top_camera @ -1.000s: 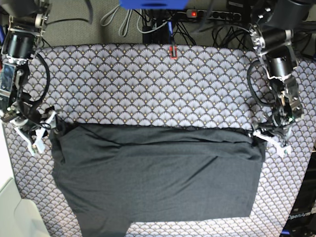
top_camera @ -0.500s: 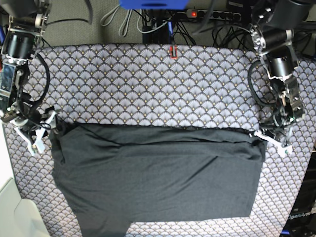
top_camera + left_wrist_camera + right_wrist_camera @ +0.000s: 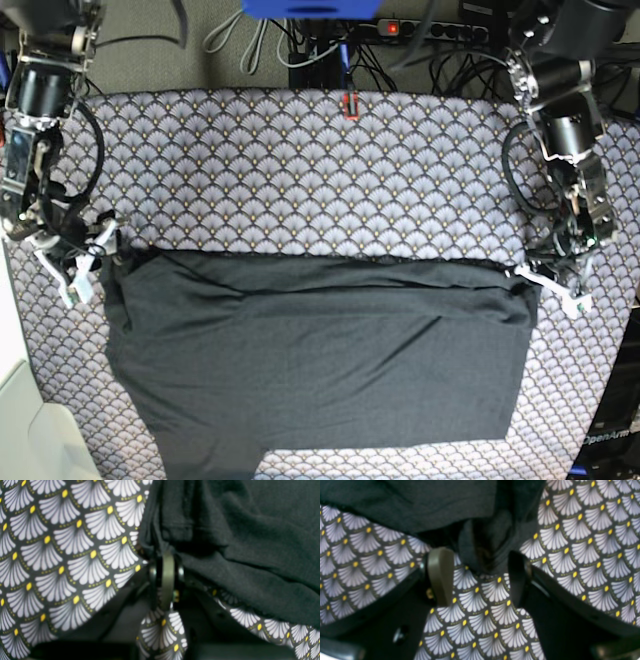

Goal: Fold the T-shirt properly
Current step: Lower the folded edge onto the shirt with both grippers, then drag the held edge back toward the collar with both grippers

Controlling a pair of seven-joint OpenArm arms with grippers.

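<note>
Near edge first: the shirt (image 3: 320, 355) lies flat on the patterned cloth (image 3: 300, 170), near half of the table, plain dark side up. Its bottom edge sits close to the front. One flap drops off the near-left corner in the base view (sleeve or hem, can't tell). Long axis runs side to side, straight across between my two arms.

The far edge is a doubled fold line, and both my claws sit at its two ends, level with each other.

My left claw (image 3: 167, 578), on the right in the base view, is pinched shut. In its wrist view the pads meet with no gap, and dark fabric is bunched right at the tips. Looks like I hold the shirt corner there, though the pinch point itself is hidden behind the pads. At least it's touching.

My right claw (image 3: 480, 576), on the left in the base view, has its fingers spread wide. A tuck of shirt hangs just into the gap between them, patterned cloth showing underneath. Nothing clamped yet.

So the shirt lies toward the near side from both claws, with each claw at its own end of the far fold. The left claw's end is taken, I judge. The right claw is the one nearer the free corner. It needs to close on that tuck before anything lifts (else the fold skews).

Far half of the cloth is bare; cables (image 3: 400, 45) beyond the table edge.
</note>
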